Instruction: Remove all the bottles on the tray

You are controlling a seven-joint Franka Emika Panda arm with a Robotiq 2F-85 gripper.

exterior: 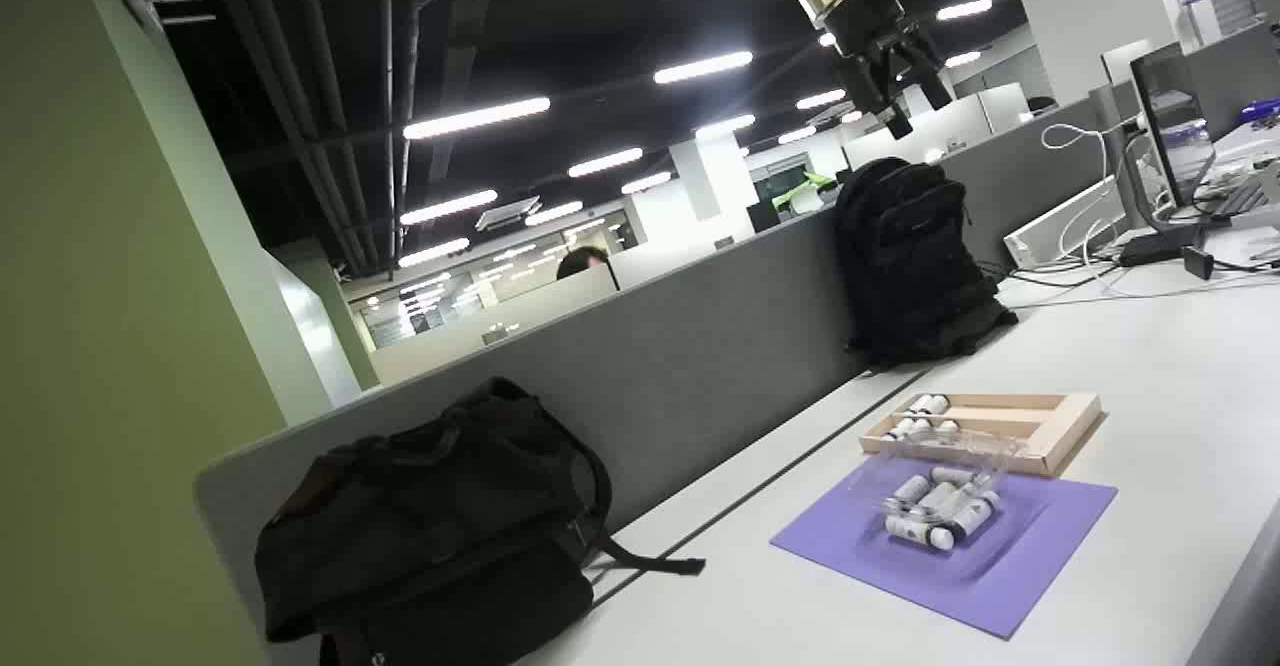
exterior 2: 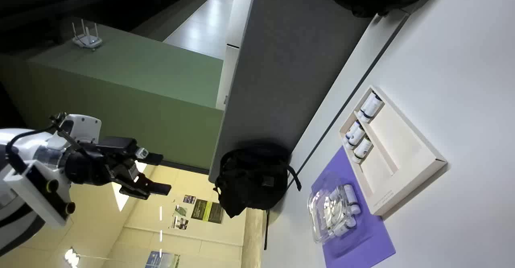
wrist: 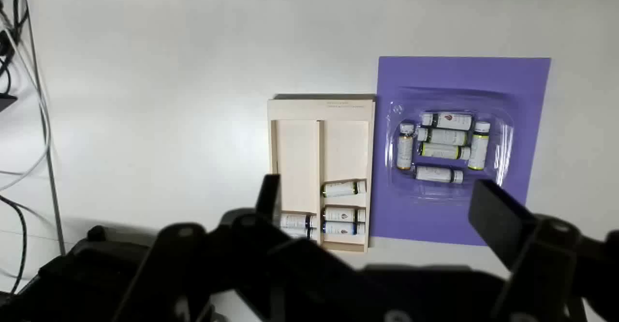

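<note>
Bottles (wrist: 340,214), five of them, small and pale-labelled, lie on their sides in the light-wood tray (wrist: 321,109), below the gripper (exterior 2: 158,174) and well apart from it. The gripper hangs high over the desk (wrist: 145,119) in both exterior views, holding nothing, its two fingers (wrist: 500,220) spread wide. Seen from the wrist, the tray sits under the gap between them, close in toward the finger at the picture's left, which covers part of the tray's edge. Three bottles rest in the compartment (wrist: 345,150) nearer the middle of the gap; two more lie beside that finger, partly hidden by it. Of the three, two are side by side; the third, slightly askew, lies apart from them and looks the easiest to take first. What the coming move turns on is direction: each bottle's long axis runs roughly along the line from one finger to the other, so closing at this angle would meet cap and base. The wrist probably needs about a quarter turn, then a long descent shifted toward that left-hand finger, to pinch across a narrow body. Toward the opposite finger, on a purple sheet (wrist: 532,90), a clear plastic container (wrist: 506,153) holds six similar bottles and seems the likely place for these five.
</note>
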